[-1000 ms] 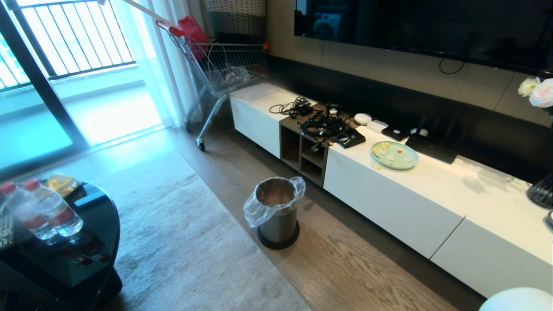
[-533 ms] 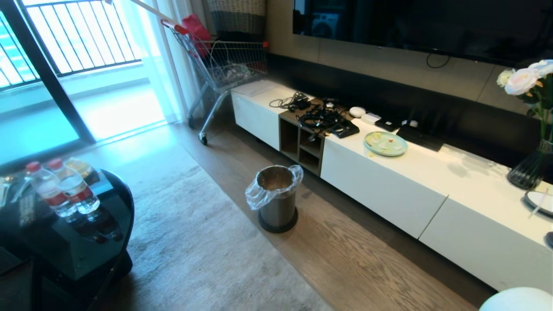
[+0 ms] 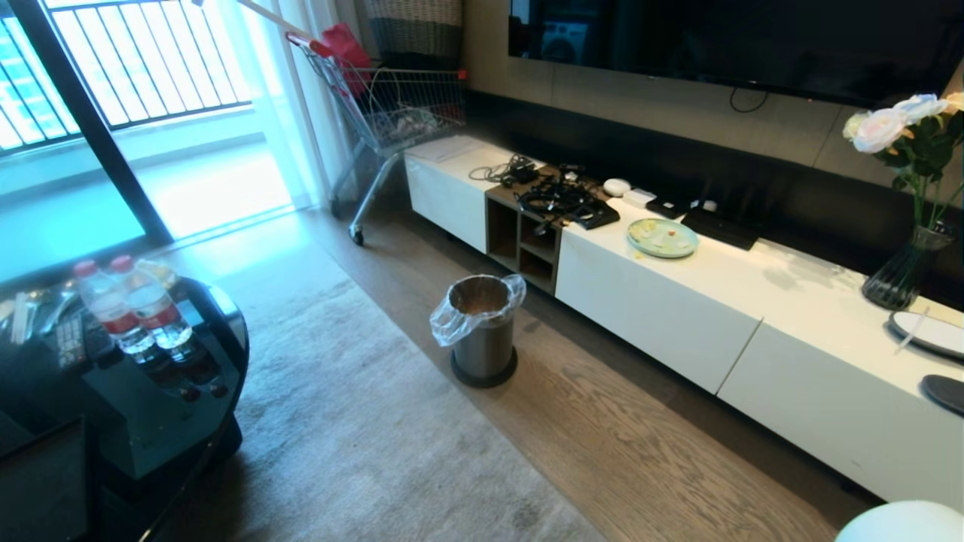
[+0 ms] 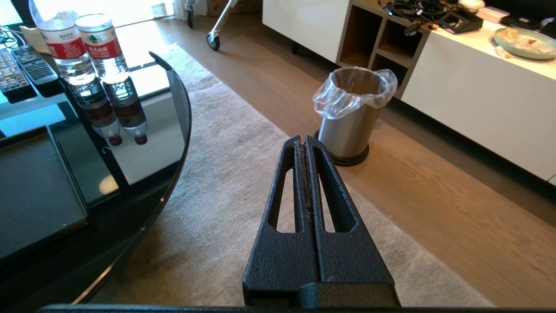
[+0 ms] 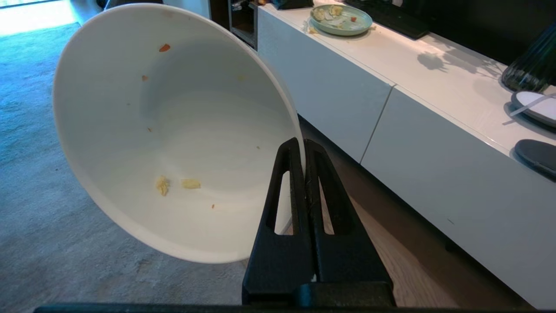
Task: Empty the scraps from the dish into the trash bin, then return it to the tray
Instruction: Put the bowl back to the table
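Pinching the dish (image 5: 173, 130) by a thin stretch of rim, the right gripper (image 5: 304, 145) has its fingers clamped together on the edge, and the dish hangs steeply tilted over the rug (image 5: 39, 174) beside the white cabinet (image 5: 434, 143). That narrow hold on glossy ware looks like the main risk: a jolt from the base could let the dish swing or slip out. A few scraps (image 5: 173, 184), two pale bits and some orange flecks, cling inside, so the dumping seems mostly done; tipped like this, they could drop on the rug on the way to the tray. The bin (image 3: 482, 327) stands on the wood floor near the cabinet, well apart from the dish. The tray (image 4: 34, 191) appears to be the dark flat panel on the glass table (image 4: 173, 130), close to two bottles (image 4: 87, 48) and remotes (image 4: 21, 71), so a careless set-down might knock those. The left gripper (image 4: 304, 139) hangs idle, fingers together and empty.
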You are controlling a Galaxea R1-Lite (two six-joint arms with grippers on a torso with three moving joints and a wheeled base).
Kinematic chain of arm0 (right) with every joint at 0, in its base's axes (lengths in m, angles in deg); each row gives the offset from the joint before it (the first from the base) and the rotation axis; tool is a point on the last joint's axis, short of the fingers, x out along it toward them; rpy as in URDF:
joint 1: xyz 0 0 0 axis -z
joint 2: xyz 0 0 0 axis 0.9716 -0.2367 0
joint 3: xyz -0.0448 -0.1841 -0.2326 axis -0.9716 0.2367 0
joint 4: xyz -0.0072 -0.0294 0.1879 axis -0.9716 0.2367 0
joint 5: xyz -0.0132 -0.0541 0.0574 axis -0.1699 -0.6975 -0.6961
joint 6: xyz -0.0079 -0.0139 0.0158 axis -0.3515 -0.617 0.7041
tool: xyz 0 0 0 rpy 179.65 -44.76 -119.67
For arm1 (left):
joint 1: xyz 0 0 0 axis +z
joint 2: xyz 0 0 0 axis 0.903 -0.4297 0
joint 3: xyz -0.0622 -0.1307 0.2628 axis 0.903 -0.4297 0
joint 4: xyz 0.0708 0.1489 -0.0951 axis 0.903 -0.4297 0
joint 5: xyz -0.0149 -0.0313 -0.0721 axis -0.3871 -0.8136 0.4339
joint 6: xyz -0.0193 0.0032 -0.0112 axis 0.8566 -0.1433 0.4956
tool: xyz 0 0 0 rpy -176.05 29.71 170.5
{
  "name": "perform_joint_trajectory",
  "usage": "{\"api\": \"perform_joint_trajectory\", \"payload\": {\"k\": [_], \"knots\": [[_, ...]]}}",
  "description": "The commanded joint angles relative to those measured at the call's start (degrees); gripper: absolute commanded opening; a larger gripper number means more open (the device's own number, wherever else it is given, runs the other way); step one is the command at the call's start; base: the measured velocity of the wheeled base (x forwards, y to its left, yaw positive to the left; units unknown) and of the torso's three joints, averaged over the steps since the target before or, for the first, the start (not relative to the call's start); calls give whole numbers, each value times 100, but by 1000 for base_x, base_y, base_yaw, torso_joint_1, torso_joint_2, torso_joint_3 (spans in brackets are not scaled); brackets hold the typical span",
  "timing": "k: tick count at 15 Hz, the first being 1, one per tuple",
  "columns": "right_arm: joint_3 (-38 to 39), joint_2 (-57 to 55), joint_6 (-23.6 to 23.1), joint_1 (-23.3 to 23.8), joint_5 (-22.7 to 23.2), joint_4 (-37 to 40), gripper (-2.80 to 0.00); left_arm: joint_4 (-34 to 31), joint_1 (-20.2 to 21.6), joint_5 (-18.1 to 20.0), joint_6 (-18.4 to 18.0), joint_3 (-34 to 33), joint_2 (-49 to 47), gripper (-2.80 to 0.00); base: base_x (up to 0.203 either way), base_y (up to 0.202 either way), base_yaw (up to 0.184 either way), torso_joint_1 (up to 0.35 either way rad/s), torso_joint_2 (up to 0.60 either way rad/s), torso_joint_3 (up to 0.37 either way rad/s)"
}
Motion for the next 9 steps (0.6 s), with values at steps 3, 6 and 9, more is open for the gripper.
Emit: {"api": "perform_joint_trajectory", "payload": {"k": [3, 6, 9], "knots": [[0, -7, -1, 1, 5, 8, -280, 2, 0, -3, 5, 0, 2, -280, 0, 0, 0, 0, 0, 0], [0, -7, -1, 2, 5, 8, -280, 2, 0, -3, 5, 0, 2, -280, 0, 0, 0, 0, 0, 0], [0, -7, -1, 2, 5, 8, -280, 2, 0, -3, 5, 0, 2, -280, 1, -3, 83, -1, -1, 1]]}}
